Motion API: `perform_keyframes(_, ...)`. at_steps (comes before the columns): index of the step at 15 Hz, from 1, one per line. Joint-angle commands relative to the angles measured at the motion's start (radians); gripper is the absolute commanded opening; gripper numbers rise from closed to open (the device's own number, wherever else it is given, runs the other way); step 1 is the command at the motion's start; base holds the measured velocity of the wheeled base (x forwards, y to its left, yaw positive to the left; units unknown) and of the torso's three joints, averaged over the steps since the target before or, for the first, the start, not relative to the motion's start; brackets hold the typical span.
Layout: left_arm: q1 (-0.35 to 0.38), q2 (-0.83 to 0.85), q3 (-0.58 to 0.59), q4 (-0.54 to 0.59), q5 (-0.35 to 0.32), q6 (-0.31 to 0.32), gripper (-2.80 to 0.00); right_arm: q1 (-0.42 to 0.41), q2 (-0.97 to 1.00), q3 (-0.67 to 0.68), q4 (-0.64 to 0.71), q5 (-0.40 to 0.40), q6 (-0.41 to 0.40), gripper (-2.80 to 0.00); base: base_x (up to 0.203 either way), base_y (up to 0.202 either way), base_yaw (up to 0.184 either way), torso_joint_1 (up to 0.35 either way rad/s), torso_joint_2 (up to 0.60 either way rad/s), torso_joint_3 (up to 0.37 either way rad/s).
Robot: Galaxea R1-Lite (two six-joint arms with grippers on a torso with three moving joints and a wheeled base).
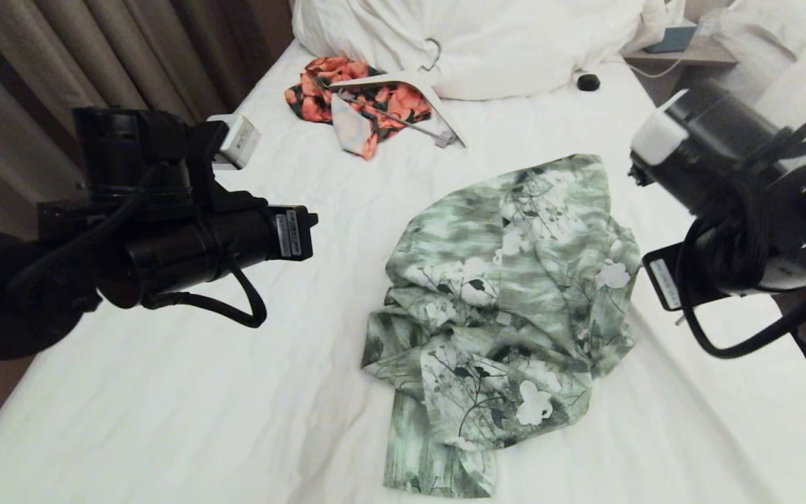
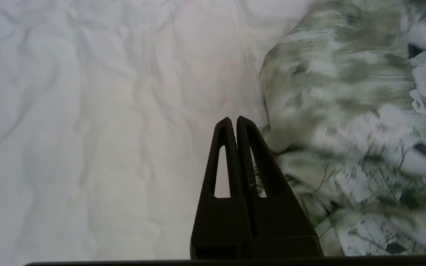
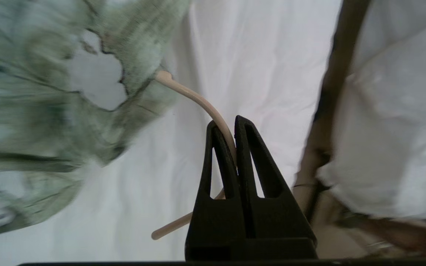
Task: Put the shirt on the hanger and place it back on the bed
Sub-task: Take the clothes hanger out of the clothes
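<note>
Right tool point(image 3: 235, 127): clamped tight on the thin cream hook of the hanger point(image 3: 198, 101), wire pinched between the tips, one loose end poking out behind. Hook emerging from the neck of the shirt point(image 3: 50, 111), rest of the hanger buried under the cloth, so likely threaded inside already. Gripped by the hook, seemingly, to lift or lay down garment and frame as one.

Left tool point(image 2: 233, 120): fully closed, nothing held, hanging above bare sheet just beside the shirt's edge, probably parked clear of the work.

In the head view, left arm at 9 o'clock, right arm at 3 o'clock. Shirt point(image 1: 508, 308) crumpled at centre on the bed point(image 1: 165, 406), one sleeve trailing toward 6 o'clock. At 12 o'clock, orange floral garment point(image 1: 347, 91) with a thick white hanger point(image 1: 438, 105) lying across it, pillows point(image 1: 501, 42) behind, a small black object point(image 1: 588, 82) at 1 o'clock.

Count: two tools, two garments, two hangers, one bed in use.
</note>
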Motion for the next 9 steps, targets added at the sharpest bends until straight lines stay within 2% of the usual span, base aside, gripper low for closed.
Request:
perform_keyframes(1,0.000,0.003,-0.001,-0.001,0.001,0.001,-2.80,-0.056,0.003,-0.090,0.047,0.070,0.022,-2.80,0.000,0.000,0.000,0.000,0.00,0.000)
perform_keyframes(4,-0.002,0.008,0.001,-0.001,0.001,0.001,-2.80,-0.106,0.029,-0.173,0.118,0.162,0.070,-2.80,0.000,0.000,0.000,0.000,0.00,0.000)
perform_keyframes(9,-0.015,0.019,0.003,-0.002,0.003,-0.001,-2.80,-0.116,0.043,-0.221,0.086,0.166,0.061,-2.80,0.000,0.000,0.000,0.000,0.00,0.000)
